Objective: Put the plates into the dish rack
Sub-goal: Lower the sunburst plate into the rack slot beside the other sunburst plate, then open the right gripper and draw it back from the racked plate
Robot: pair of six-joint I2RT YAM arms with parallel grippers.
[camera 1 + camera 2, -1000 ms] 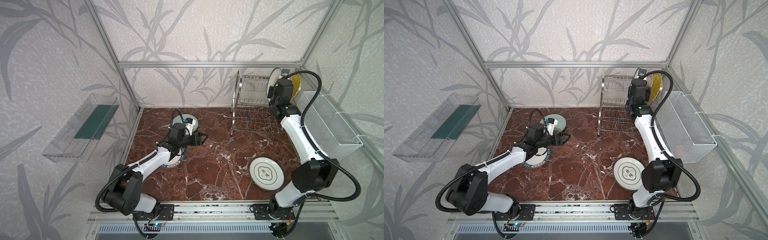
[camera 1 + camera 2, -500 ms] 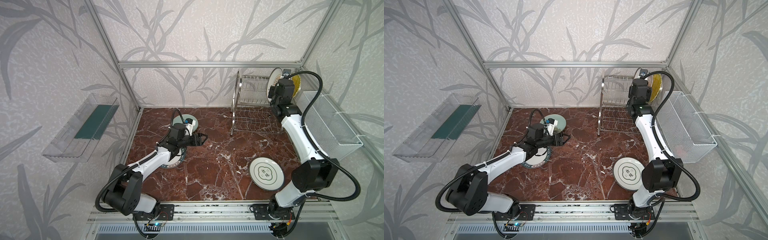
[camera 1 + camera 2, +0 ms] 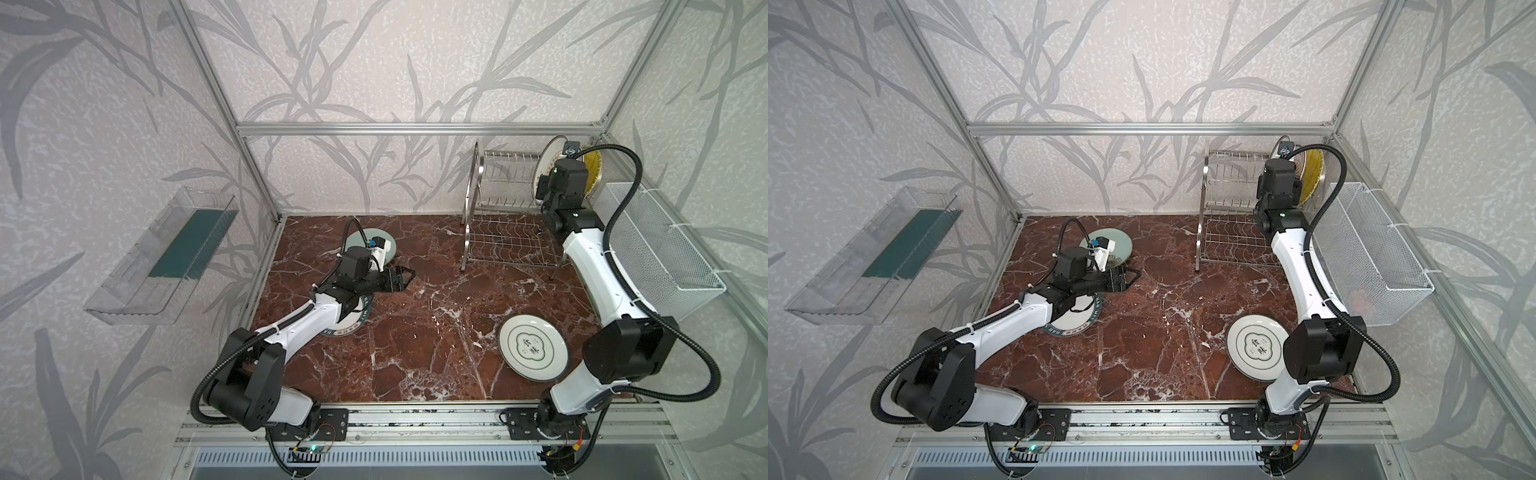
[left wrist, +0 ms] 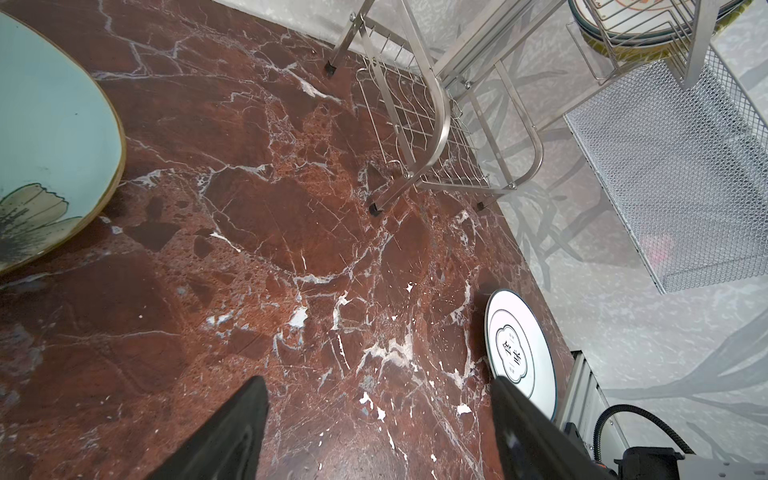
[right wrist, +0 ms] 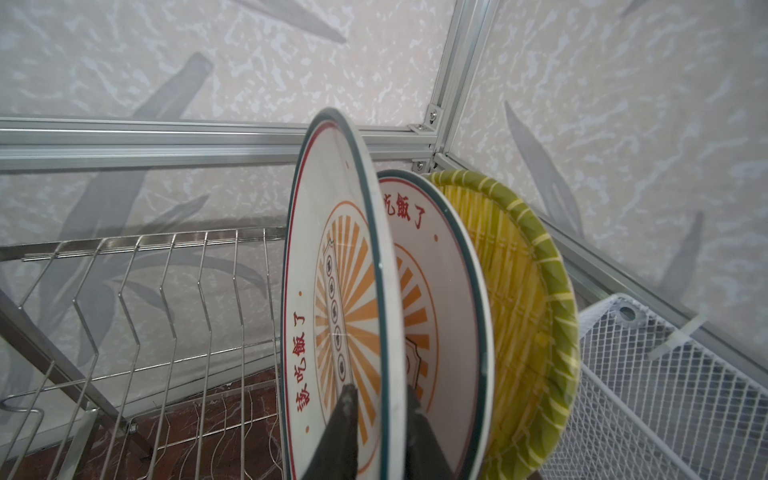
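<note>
Where the dish rack [image 3: 507,245] stands at the far right corner of the table [image 3: 415,353], three of the six plates are on edge in its upper tier; its lower tier holds none. In the right wrist view they stand in a row: one white sunburst plate [image 5: 332,291] nearest the free slots, a second sunburst plate [image 5: 432,291] behind it, and one yellow ribbed plate [image 5: 528,291] at the end of the rack.

The right gripper [image 5: 380,392] is set narrow, with one finger on each side of the nearer sunburst plate's rim. Whether the fingers press it cannot be told.

The other three plates lie flat on the table. One pale green plate [image 3: 355,241] with a flower is near the back on the left. One teal-rimmed lettered plate [image 3: 353,324] lies partly under the left arm, and one white plate [image 3: 533,347] with a green cloud emblem lies front right, beside the right arm.

The left gripper [image 4: 378,380] is spread wide and empty above bare marble, between the green plate and the rack.

One white mesh basket [image 3: 656,249] hangs on the right wall and one clear tray [image 3: 166,257] on the left wall.
</note>
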